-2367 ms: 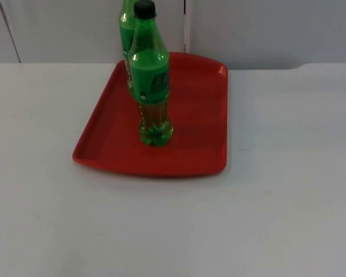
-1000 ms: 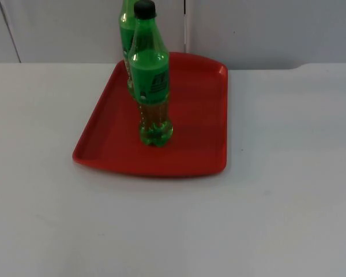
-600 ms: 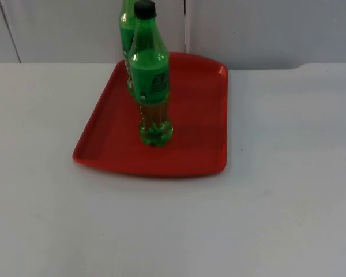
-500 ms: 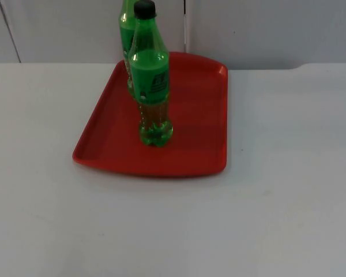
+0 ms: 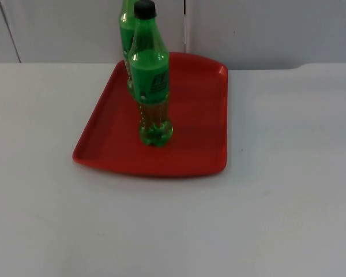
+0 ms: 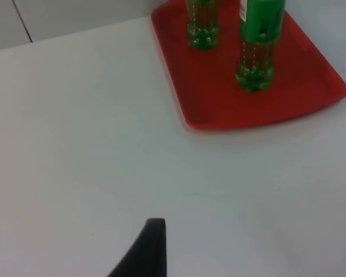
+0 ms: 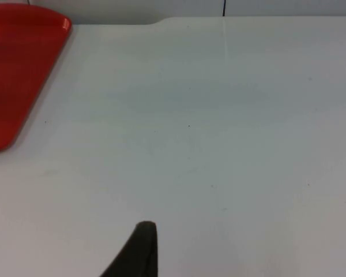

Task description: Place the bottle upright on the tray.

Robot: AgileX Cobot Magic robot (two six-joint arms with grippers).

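One black fingertip of the left gripper (image 6: 147, 251) was seen above the white table (image 5: 288, 173), touching nothing; how far it was open could not be told. The same was so for the right gripper (image 7: 138, 251). A green bottle (image 5: 150, 81) stood upright on the red tray (image 5: 190, 150). A second green bottle (image 6: 202, 23) stood just behind it, farther away.

text: none legible | bottle (image 5: 149, 75) label: dark print, unreadable
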